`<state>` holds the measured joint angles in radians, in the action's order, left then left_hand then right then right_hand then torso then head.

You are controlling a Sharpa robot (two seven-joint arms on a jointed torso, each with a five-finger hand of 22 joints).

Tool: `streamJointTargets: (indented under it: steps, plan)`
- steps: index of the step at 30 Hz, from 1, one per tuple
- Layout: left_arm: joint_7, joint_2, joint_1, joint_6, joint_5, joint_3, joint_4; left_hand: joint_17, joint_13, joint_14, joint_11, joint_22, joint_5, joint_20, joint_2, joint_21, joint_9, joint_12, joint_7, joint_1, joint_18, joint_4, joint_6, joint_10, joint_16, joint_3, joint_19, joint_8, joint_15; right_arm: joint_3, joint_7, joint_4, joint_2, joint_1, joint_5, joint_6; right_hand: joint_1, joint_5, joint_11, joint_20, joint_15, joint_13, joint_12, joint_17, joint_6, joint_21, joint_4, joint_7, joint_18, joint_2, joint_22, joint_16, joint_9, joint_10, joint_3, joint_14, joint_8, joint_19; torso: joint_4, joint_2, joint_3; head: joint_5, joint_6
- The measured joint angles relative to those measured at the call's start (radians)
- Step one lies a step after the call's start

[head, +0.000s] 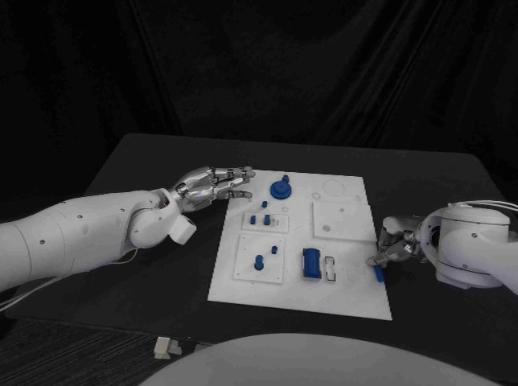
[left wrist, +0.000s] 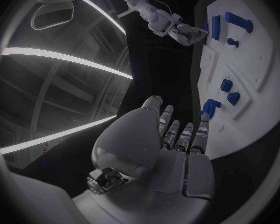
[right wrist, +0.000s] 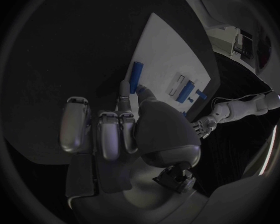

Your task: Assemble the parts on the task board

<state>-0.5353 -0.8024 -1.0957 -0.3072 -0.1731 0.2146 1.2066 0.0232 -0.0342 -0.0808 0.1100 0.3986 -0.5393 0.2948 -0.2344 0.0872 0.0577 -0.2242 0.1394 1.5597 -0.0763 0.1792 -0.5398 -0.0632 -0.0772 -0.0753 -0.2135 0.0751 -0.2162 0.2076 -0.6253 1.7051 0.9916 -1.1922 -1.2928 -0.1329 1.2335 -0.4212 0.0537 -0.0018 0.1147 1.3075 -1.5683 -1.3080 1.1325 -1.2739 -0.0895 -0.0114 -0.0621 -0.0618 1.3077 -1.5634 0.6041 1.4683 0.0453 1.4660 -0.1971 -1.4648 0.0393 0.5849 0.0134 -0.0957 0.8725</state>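
Note:
The white task board (head: pixel 340 297) lies in the middle of the black table. A round blue knob part (head: pixel 281 190) stands at its far left corner, several small blue pegs (head: pixel 259 261) stand in its left plates, and a blue block (head: pixel 313 264) sits near the front. My left hand (head: pixel 213 186) hovers open beside the board's far left edge, fingers stretched toward the knob (left wrist: pixel 209 107). My right hand (head: pixel 393 243) is at the board's right edge and pinches the end of a blue bar (head: pixel 379 273) between thumb and finger. That bar (right wrist: pixel 135 77) lies along the board's edge.
A small white object (head: pixel 166 347) lies at the table's front edge. A bare square plate sits in the board's right half. Black table (head: pixel 154 169) surrounds the board, with dark curtains behind.

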Motion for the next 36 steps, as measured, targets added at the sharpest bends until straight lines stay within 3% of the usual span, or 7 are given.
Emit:
streamJointTargets:
  steps: [2, 5, 9, 12, 19, 36]
  plan:
    - [0.001, 0.0, 0.0, 0.0, 0.0, 0.0, 0.0, 0.0, 0.0, 0.0, 0.002, 0.0, 0.0, 0.0, 0.0, 0.0, 0.0, 0.0, 0.0, 0.0, 0.0, -0.003, 0.0, 0.002, 0.0, 0.003, 0.0, 0.0, 0.0, -0.001, 0.0, 0.0, -0.002, 0.0, 0.007, 0.006, 0.011, -0.017, -0.002, 0.0, -0.001, 0.0, 0.0, 0.0, 0.002, 0.007, 0.02, -0.002, 0.0, 0.003, 0.0, 0.0, 0.0, 0.002, -0.023, 0.001, 0.002, 0.0, 0.0, 0.0, 0.0, 0.0, 0.0]
    - [0.001, 0.0, 0.0, -0.001, 0.0, 0.0, -0.001, 0.0, 0.0, 0.0, 0.004, 0.0, 0.0, 0.0, 0.0, 0.0, 0.0, 0.0, 0.0, 0.0, 0.0, -0.003, 0.0, 0.004, 0.0, 0.003, 0.0, 0.0, 0.0, -0.003, 0.001, 0.0, -0.003, 0.0, 0.019, 0.019, 0.021, -0.101, -0.003, 0.0, -0.002, 0.0, 0.0, 0.0, 0.004, 0.013, 0.037, -0.004, 0.0, 0.013, 0.0, 0.0, 0.0, 0.003, -0.066, 0.002, 0.006, 0.0, 0.0001, 0.0, 0.0, 0.0, 0.0]
    - [0.003, 0.0, 0.001, -0.002, 0.0, 0.0, -0.001, 0.0, 0.0, 0.0, 0.004, 0.0, -0.005, 0.0, 0.0, 0.0, 0.0, 0.0, 0.0, 0.0, 0.0, -0.003, 0.0, 0.004, 0.0, 0.003, 0.0, 0.0, 0.0, -0.006, 0.003, 0.003, -0.002, -0.002, 0.033, 0.036, 0.024, -0.173, -0.005, 0.0, -0.003, 0.0, 0.0, 0.0, 0.006, 0.013, 0.071, -0.005, 0.0, 0.018, 0.0, 0.004, 0.003, 0.005, -0.133, 0.002, 0.011, 0.0, 0.0003, 0.0, 0.0, -0.002, 0.0]
    - [0.003, 0.0, 0.001, -0.002, 0.0, 0.0, -0.002, 0.0, 0.0, 0.0, 0.004, 0.0, -0.005, 0.0, 0.0, 0.0, 0.0, 0.0, 0.0, 0.0, 0.0, -0.006, 0.0, 0.004, 0.0, 0.006, 0.0, 0.0, 0.0, -0.005, 0.003, 0.005, 0.0, -0.002, 0.042, 0.048, 0.001, -0.198, -0.005, 0.0, -0.003, 0.0, 0.0, 0.0, 0.006, 0.013, 0.096, -0.005, 0.0, 0.041, 0.0, 0.004, 0.005, 0.005, -0.19, 0.002, 0.013, 0.0, 0.0003, 0.0, 0.0, -0.002, 0.0]
    - [0.005, 0.0, 0.001, -0.003, 0.0, 0.0, -0.004, 0.0, 0.0, 0.0, 0.004, 0.0, -0.005, 0.0, 0.0, 0.0, 0.0, 0.0, 0.0, 0.0, 0.0, -0.006, 0.0, 0.004, 0.0, 0.006, 0.0, 0.0, 0.0, -0.001, 0.004, 0.021, 0.01, -0.001, 0.063, 0.076, -0.037, -0.21, -0.009, 0.002, -0.003, 0.0, 0.0, 0.0, 0.006, 0.013, 0.119, -0.005, 0.0, 0.072, 0.0, 0.004, 0.019, 0.001, -0.263, 0.002, 0.014, -0.002, 0.0002, 0.0, 0.0, -0.001, 0.0]
    - [0.009, 0.002, 0.002, -0.006, 0.0, 0.0, -0.006, 0.0, 0.0, 0.0, 0.003, 0.0, -0.004, 0.0, 0.0, 0.0, 0.0, 0.0, 0.0, 0.0, 0.0, -0.006, 0.0, 0.004, 0.0, 0.005, 0.0, 0.0, 0.0, 0.0, 0.008, 0.056, -0.018, -0.004, 0.156, 0.134, -0.074, -0.205, -0.01, 0.004, -0.005, 0.0, 0.0, 0.0, 0.006, 0.013, 0.138, -0.006, 0.0, 0.075, 0.0, 0.004, 0.03, 0.002, -0.305, 0.002, 0.005, -0.004, -0.0004, -0.001, -0.0004, -0.001, 0.0]
